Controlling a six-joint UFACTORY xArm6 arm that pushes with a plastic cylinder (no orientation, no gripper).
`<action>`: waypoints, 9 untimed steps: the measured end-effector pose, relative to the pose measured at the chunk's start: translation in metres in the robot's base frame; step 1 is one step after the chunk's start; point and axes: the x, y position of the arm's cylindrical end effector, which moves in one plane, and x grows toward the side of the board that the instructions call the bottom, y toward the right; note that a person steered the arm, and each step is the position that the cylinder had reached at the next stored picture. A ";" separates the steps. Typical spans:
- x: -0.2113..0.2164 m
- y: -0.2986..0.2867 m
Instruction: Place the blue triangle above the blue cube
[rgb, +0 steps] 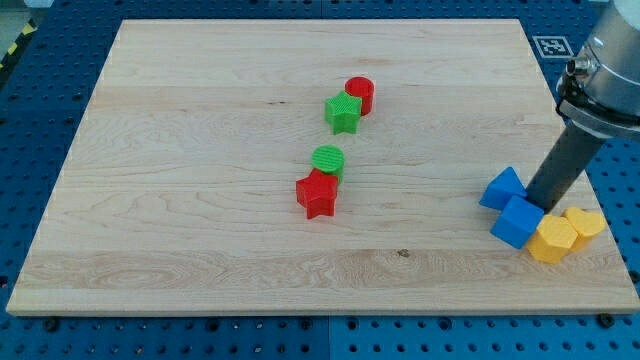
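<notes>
As tool (537, 201) touches, blue triangle (502, 188) leftward

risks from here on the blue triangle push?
1. My tip sits wedged right by the blue triangle and the blue cube; a push may drag the cube along too.
2. The yellow blocks touch or nearly touch the cube, so they could shift as well.
3. This cluster lies near the board's right edge; a stray shove may send a yellow block off.
</notes>
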 end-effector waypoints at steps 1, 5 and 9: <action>-0.020 0.006; -0.044 -0.040; -0.026 -0.079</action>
